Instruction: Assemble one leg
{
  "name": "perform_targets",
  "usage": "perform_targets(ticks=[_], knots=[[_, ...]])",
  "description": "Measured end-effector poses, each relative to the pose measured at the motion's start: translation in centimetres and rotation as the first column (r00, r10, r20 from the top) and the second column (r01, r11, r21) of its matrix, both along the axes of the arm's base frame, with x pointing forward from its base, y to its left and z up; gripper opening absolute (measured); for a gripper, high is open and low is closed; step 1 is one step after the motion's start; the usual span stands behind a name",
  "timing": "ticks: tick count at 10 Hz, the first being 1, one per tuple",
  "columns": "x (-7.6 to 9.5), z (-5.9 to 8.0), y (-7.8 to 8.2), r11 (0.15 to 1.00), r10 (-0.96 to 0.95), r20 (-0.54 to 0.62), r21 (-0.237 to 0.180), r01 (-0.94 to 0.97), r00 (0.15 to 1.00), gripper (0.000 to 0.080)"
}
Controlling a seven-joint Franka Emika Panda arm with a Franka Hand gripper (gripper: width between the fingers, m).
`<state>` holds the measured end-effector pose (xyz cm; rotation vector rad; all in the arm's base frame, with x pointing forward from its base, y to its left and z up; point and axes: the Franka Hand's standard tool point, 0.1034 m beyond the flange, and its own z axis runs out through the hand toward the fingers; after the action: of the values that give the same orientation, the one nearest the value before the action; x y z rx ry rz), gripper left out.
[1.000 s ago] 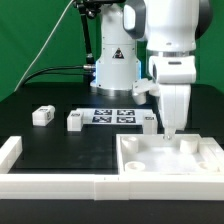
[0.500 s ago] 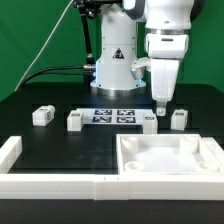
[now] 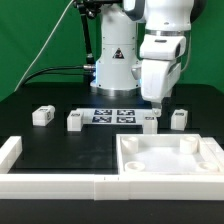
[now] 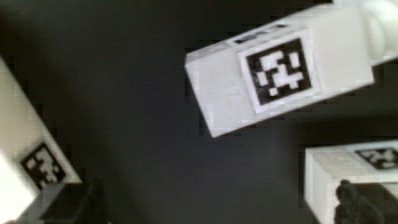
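Note:
Several alike white legs stand on the black table: one at the exterior view's left, one beside the marker board, and two at the right. My gripper hangs just above the legs on the right, open and empty. In the wrist view a tagged leg lies ahead of the gripper. Another leg lies by one dark finger, and a third white tagged piece lies at the edge.
The large white tray-like piece with corner sockets lies at the front right. The marker board lies before the robot base. A white L-shaped wall runs along the front left and front edge.
The gripper has risen out of the tray-like piece and moved back and to the exterior view's left, over the legs by the marker board. The right-hand leg is now uncovered.

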<state>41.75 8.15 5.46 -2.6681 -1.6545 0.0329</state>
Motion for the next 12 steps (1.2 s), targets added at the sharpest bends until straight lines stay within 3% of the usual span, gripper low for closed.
perform_targets(ticks=[1, 2, 4, 7, 8, 9, 11, 12], knots=[[-0.1, 0.0, 0.0, 0.998, -0.057, 0.000, 0.001, 0.057, 0.998, 0.0648], [-0.7, -0.3, 0.1, 0.966, -0.257, 0.008, 0.018, 0.257, 0.966, 0.0648], [-1.7, -0.4, 0.7, 0.856, -0.516, -0.004, 0.017, 0.516, 0.856, 0.0648], [-2.1, -0.6, 1.6, 0.554, -0.832, -0.038, 0.013, 0.833, 0.554, 0.0648], [-2.2, -0.7, 1.8, 0.485, -0.873, -0.043, 0.009, 0.874, 0.485, 0.0648], [-2.3, -0.9, 2.1, 0.340, -0.939, -0.056, -0.002, 0.941, 0.339, 0.0648], [-2.5, -1.0, 2.4, 0.160, -0.985, -0.068, -0.017, 0.987, 0.158, 0.0648], [-2.5, -1.0, 2.7, 0.007, -0.997, -0.074, -0.031, 0.999, 0.005, 0.0648]])
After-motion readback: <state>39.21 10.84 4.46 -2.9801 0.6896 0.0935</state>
